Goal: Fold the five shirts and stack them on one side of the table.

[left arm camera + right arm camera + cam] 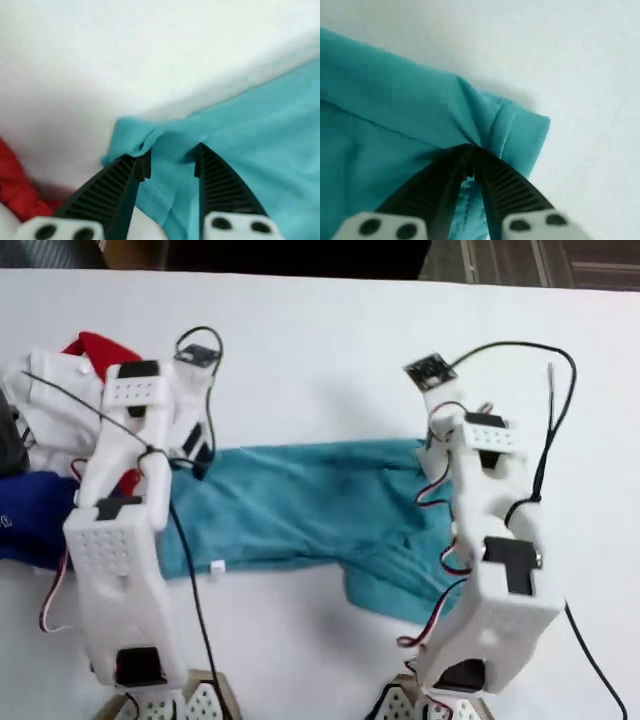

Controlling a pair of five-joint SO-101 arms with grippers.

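Observation:
A teal shirt point(310, 505) lies spread across the middle of the white table point(330, 350), partly folded lengthwise. My left gripper point(195, 455) is at its left end. In the left wrist view the gripper point(172, 160) is open, its fingers straddling a bunched corner of the teal shirt point(260, 130). My right gripper point(435, 445) is at the shirt's far right corner. In the right wrist view it point(472, 152) is shut, pinching a fold of the teal shirt point(385, 115) near the hem.
A pile of shirts sits at the left edge: a white shirt point(45, 405), a red shirt point(100, 348) and a blue shirt point(30, 515). The red shirt point(15, 185) lies close to my left gripper. Bare table stretches behind and to the right.

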